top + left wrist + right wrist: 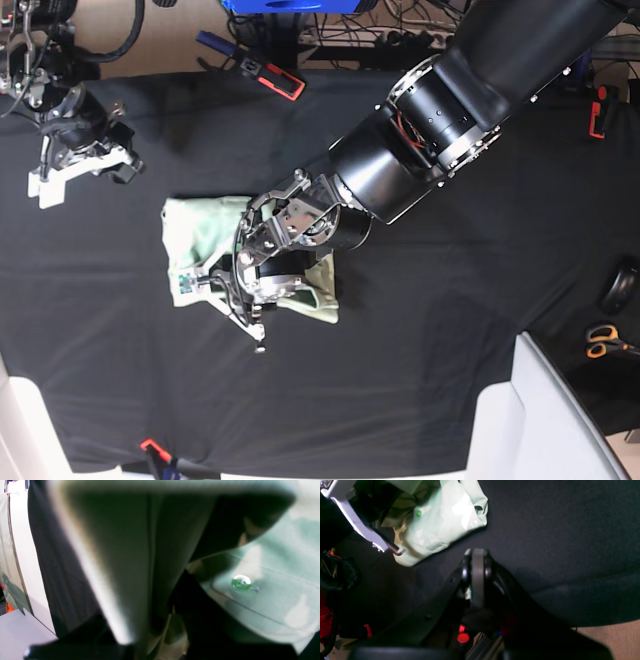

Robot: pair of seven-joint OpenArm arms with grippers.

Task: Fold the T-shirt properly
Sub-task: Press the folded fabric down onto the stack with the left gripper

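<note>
One T-shirt (200, 235), folded small, mid black tablecloth (450, 300). Two arms: left gripper (240, 285) over it, seemingly pinching cloth, view blurred; right gripper (477, 557) pressed together, empty, well apart. Both wrist views resolve green button (241, 582); base alone shows scissors (605, 342).

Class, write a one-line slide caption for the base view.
Left gripper pressed down on the folded mint-green T-shirt on the black tablecloth; right gripper parked aside.

T-shirt (205, 232) lies bunched on the tablecloth (420, 350), left of centre in base view. Left gripper (243, 290) sits over its near right part. Right gripper (48, 185) rests far left, behind, well apart. Scissors (604, 342) at far right edge.
</note>
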